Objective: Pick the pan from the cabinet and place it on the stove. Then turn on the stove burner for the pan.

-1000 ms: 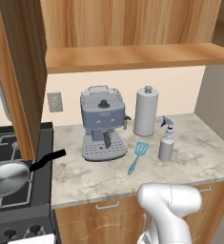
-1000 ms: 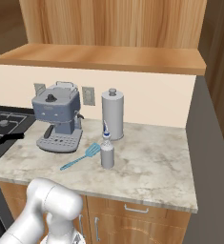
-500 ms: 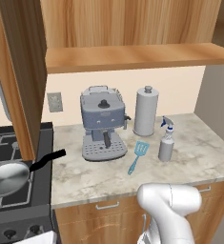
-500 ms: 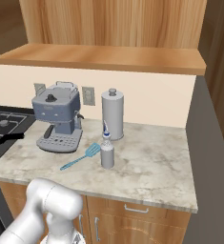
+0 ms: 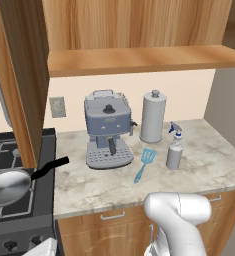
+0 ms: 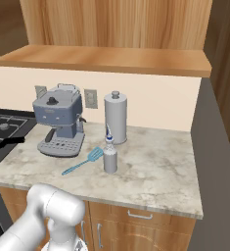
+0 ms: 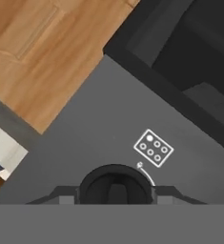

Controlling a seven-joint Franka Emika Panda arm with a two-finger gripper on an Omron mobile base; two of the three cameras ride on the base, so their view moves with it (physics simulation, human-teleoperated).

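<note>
The shiny silver pan (image 5: 6, 186) sits on the front right grate of the black stove (image 5: 20, 227), its black handle (image 5: 50, 167) pointing right over the counter edge; the handle's tip (image 6: 8, 141) also shows from the right side. The brown wood cabinet (image 5: 139, 25) hangs above, with an open door (image 5: 20, 70) standing over the stove. In the hand view my gripper (image 7: 116, 198) is at the stove's grey front panel (image 7: 99, 128). Its two fingers sit against either side of a round black knob (image 7: 116, 186), shut on it.
On the marble counter (image 5: 209, 160) stand a blue-grey coffee machine (image 5: 108, 127), a paper towel holder (image 5: 153, 116), a spray bottle (image 5: 174, 147) and a blue spatula (image 5: 145, 162). A burner diagram (image 7: 154, 147) marks the panel above the knob. Lower wooden cabinet (image 7: 37, 52) adjoins the stove.
</note>
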